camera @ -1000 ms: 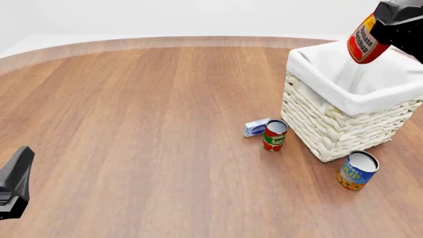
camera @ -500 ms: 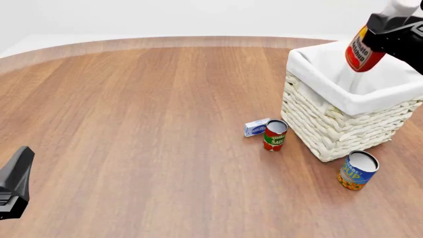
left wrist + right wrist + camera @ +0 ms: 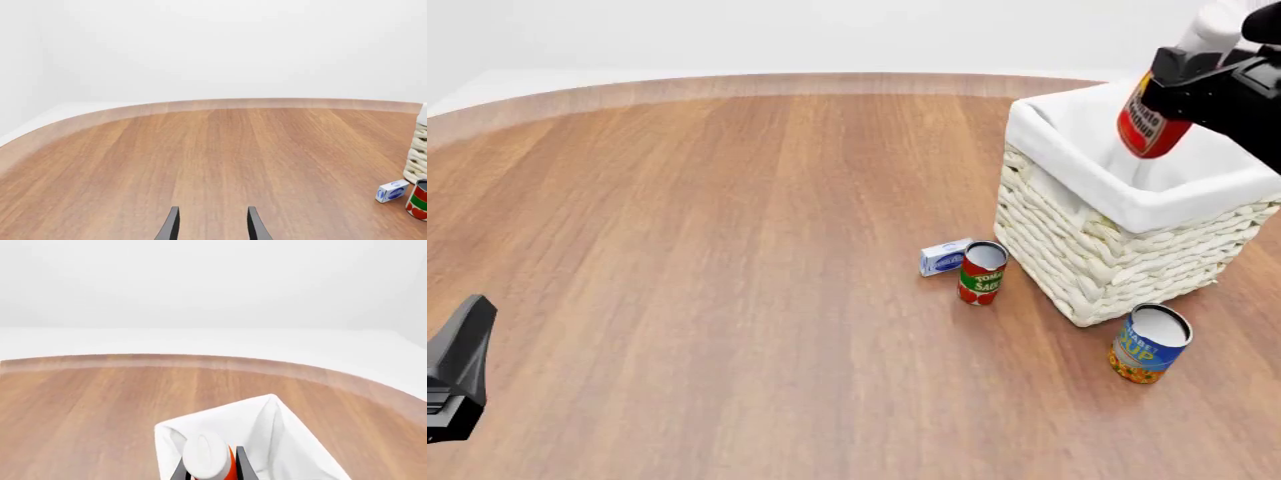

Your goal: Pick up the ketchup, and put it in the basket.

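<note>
Right gripper [image 3: 1198, 88] is clamped on the ketchup [image 3: 1148, 118], upper right of the front frame, bottle hanging tilted above the open mouth of the basket [image 3: 1068, 240]. In the right wrist view the white cap [image 3: 205, 456] sits between the fingers with the cloth lining below. Left gripper [image 3: 210, 227] is idle at the lower left of the front frame, fingers apart, holding nothing.

Risks, as judgement:
- Bottle is tilted and well above the basket floor; a release from here could bounce it or tip it against the liner. Lowering first looks safer.
- Bottle hangs toward the back of the basket's mouth in the front frame; any drift that way could catch the folded rim.
- Smooth rounded plastic: a light grip could let it rotate or slip.

Materials: basket is chunky cream wicker, square, soft white cloth folded over the rim. Ketchup is glossy red plastic, yellow-and-white label. Wood-grain table [image 3: 694, 250]. Near the basket's base: a red-and-green can [image 3: 982, 272], a blue-and-orange can [image 3: 1149, 343], a small blue-white box [image 3: 945, 256].
</note>
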Motion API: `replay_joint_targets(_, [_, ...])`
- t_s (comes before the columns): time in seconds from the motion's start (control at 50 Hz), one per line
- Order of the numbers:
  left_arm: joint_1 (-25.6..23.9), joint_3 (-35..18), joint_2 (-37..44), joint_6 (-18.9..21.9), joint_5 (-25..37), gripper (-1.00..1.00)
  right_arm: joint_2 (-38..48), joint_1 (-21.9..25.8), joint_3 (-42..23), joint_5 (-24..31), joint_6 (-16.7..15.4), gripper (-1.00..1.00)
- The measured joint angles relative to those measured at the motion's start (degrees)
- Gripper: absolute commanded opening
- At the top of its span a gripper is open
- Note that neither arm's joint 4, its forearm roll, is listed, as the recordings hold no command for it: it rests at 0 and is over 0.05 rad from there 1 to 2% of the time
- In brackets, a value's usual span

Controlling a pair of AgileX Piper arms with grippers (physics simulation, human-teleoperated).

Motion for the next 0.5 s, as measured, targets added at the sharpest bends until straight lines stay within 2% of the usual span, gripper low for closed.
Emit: replay_joint_targets(0.5, [0.0,0.0,0.0,0.0,0.0,1.0,4.73,-0.03,-0.22,-0.44,-3.48,-1.0])
